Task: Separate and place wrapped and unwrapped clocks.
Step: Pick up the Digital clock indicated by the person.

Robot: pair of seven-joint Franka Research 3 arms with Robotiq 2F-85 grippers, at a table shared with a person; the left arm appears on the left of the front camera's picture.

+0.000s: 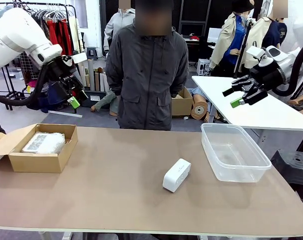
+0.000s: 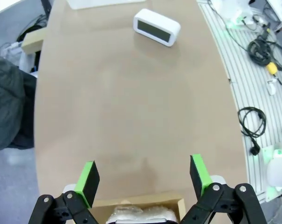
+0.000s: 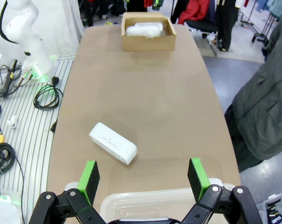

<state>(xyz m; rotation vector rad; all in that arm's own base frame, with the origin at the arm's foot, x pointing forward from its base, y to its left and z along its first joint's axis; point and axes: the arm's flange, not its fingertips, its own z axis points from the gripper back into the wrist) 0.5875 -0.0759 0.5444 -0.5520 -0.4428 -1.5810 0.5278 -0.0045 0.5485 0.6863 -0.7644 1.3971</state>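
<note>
Left arm (image 1: pixel 21 37), right arm (image 1: pixel 291 55): white, round, smooth. Left gripper (image 1: pixel 76 97), right gripper (image 1: pixel 231 98): black, green pads (image 2: pixel 90 179). Black cable (image 1: pixel 11 102). Person: dark grey jacket (image 1: pixel 146 75).

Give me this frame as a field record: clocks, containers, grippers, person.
bare clock: lying on the table near the middle, outside both containers
wrapped clocks: plastic-wrapped white bundle inside the cardboard box; count unclear
cardboard box: table's left end, flaps open
clear tub: table's right side, apart from the bare clock
left gripper: open, holding nothing, raised above the box
right gripper: open, holding nothing, raised above the tub
person: standing at the far side
</note>
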